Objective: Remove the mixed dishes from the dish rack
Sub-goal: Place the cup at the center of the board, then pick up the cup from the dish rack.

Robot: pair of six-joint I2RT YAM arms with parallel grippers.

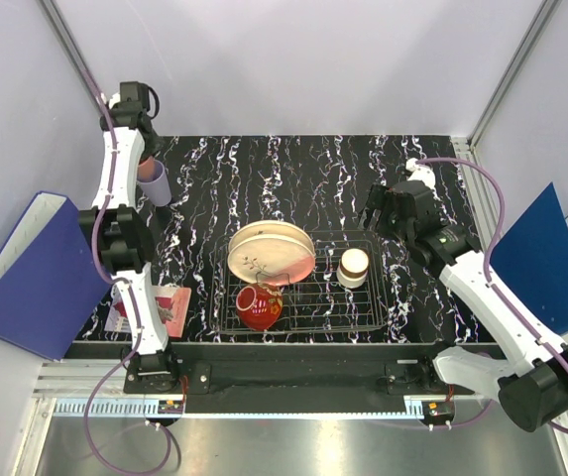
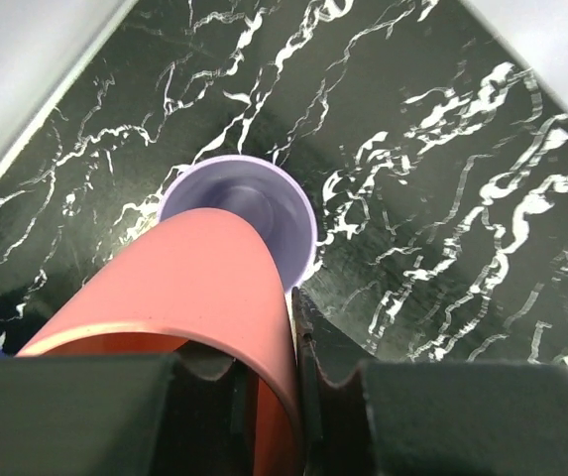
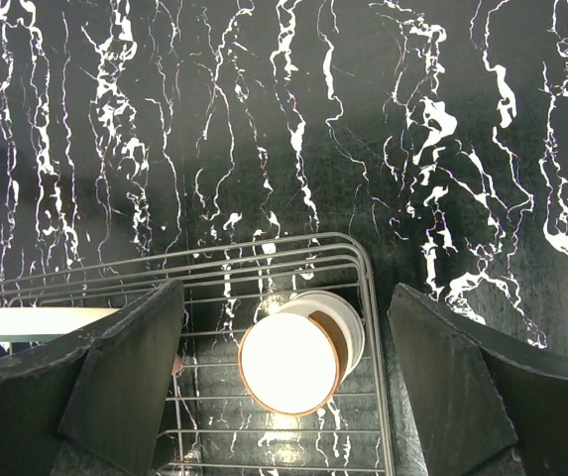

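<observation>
Marbled table [image 1: 363,178], blue folders [image 1: 36,270], perhaps a red card [image 1: 175,309]

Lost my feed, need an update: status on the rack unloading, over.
Left gripper shut on pink tumbler, over lilac tumbler. Right gripper open above small cup in dish rack. Plate, red bowl-cup also racked. Nothing blocking.

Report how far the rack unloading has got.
Done: the lilac tumbler stands on the table, out of the dish rack. In hand: the left gripper is shut on the pink tumbler, its base at the lilac one's mouth; the right gripper hangs open over the small brown-cream cup. Left: that cup, the red bowl-cup and at least one cream plate sit in the rack.
</observation>
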